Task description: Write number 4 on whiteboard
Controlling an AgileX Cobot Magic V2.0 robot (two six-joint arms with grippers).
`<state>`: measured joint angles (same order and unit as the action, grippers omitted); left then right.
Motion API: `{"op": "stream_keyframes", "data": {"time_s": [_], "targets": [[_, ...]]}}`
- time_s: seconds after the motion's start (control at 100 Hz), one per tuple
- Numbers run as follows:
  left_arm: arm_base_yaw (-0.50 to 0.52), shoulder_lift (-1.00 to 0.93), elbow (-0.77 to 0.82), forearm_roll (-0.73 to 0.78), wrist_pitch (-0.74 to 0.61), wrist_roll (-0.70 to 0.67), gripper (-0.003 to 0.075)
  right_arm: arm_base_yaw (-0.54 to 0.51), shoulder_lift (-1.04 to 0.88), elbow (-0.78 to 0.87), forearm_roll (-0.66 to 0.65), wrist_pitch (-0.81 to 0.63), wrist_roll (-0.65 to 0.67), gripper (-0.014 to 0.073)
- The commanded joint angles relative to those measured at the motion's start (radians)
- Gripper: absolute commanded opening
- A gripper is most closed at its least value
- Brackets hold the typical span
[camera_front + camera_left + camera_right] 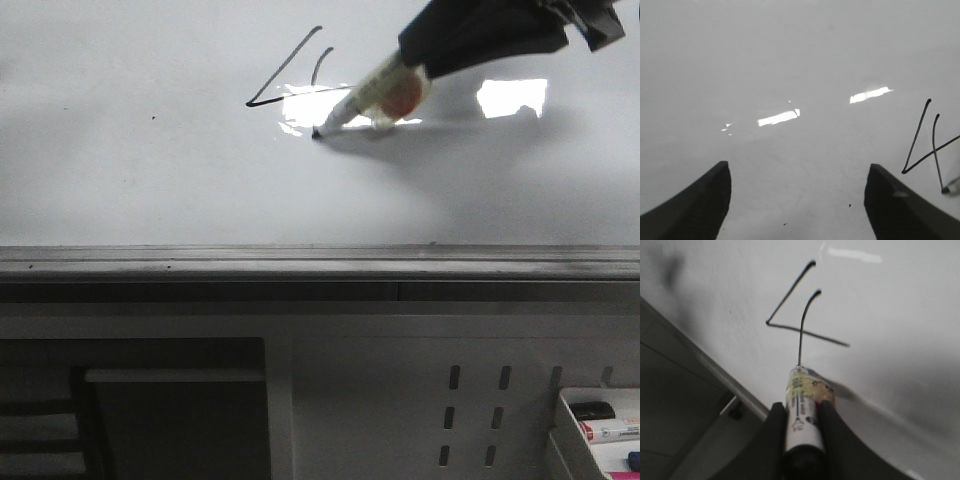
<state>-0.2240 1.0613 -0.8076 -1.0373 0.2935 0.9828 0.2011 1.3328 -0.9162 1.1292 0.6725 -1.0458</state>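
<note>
Tray: nearest, low at front-right corner, white, holding markers; beside grey perforated panel.

Rail: grey metal strip along near edge of whiteboard.

Whiteboard: glossy white, beyond rail; bright rectangular glare patches on surface.

Right claw: closed on marker, barrel clamped between both fingers, tip down against board.

Marker tip: touching board at foot of vertical stroke, just beside glare patch.

4: black strokes on far part of board, near centre in front view; slanted diagonal, horizontal bar, slightly curved vertical crossing bar. Open-topped. All three strokes present; figure judged essentially complete.

Left claw: spread wide, empty, hovering over bare board beside 4.

Risks, judged:
- Tail or smear below vertical, if tip dragged sideways instead of lifted straight off.
- Overlong vertical, if stroke carried further toward rail.
- Blot at stroke end, from tip resting pressed too long.
- Marker slipping or twisting in grip under pressure, barrel being smooth and held well back from tip.
- Wet ink smudged by claw or sleeve passing low across strokes on retreat.
</note>
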Motion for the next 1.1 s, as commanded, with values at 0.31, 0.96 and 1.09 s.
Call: {"op": "stream_keyframes", "data": {"time_s": [0.31, 0.96, 1.09], "targets": [[-0.158, -0.021, -0.028, -0.117, 0.012, 0.164, 0.0512, -0.001, -0.154, -0.083, 0.03, 0.093, -0.004, -0.006], [-0.622, 0.136, -0.074, -0.208, -0.146, 0.422, 0.0465, -0.001, -0.154, -0.096, 0.016, 0.288, 0.006, -0.006], [-0.622, 0.139, -0.077, -0.192, -0.146, 0.422, 0.0344, -0.001, -0.154, -0.096, 0.015, 0.307, 0.006, -0.006]]}}
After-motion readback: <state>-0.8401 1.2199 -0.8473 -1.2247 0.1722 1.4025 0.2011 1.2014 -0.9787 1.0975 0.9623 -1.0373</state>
